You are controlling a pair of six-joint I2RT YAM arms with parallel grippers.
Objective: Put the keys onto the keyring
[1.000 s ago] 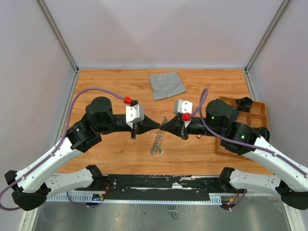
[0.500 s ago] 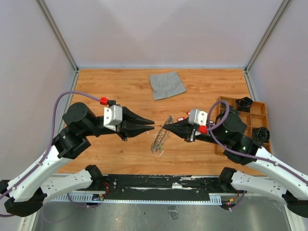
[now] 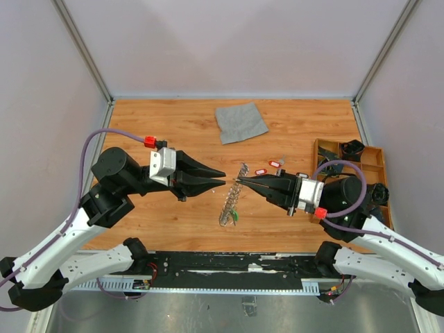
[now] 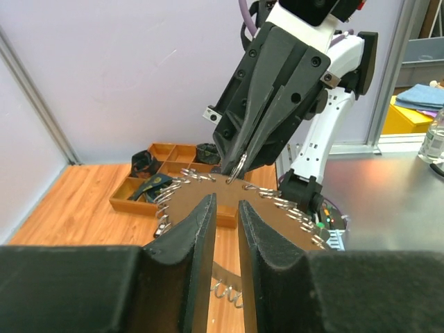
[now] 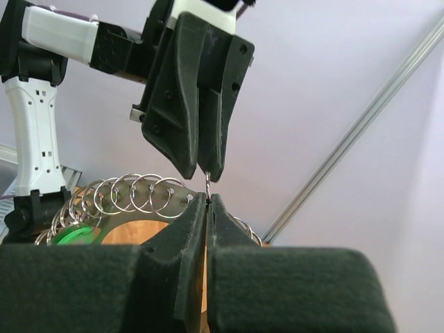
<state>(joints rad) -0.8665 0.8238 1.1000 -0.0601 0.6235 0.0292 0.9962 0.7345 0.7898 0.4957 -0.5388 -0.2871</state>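
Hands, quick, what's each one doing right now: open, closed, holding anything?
Left hand: slightly open, holding nothing.
Right hand: closed, pinching the keyring by a small loop on its rim.

The left claw [image 3: 223, 178] and right claw [image 3: 238, 182] faced tip to tip, the keyring [image 3: 231, 198] hanging from the right one and blocking the slit between. Keys [image 3: 261, 171], a cloth [image 3: 241, 122] and a tray [image 3: 374, 158] crowded the desk [image 3: 159, 125] beyond and rightward; bare boards lay leftward.

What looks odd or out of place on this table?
The keyring is tipped up on edge, pinched by one small loop in the right claw. Two tagged keys lie loose on the table beside it, not on the ring.
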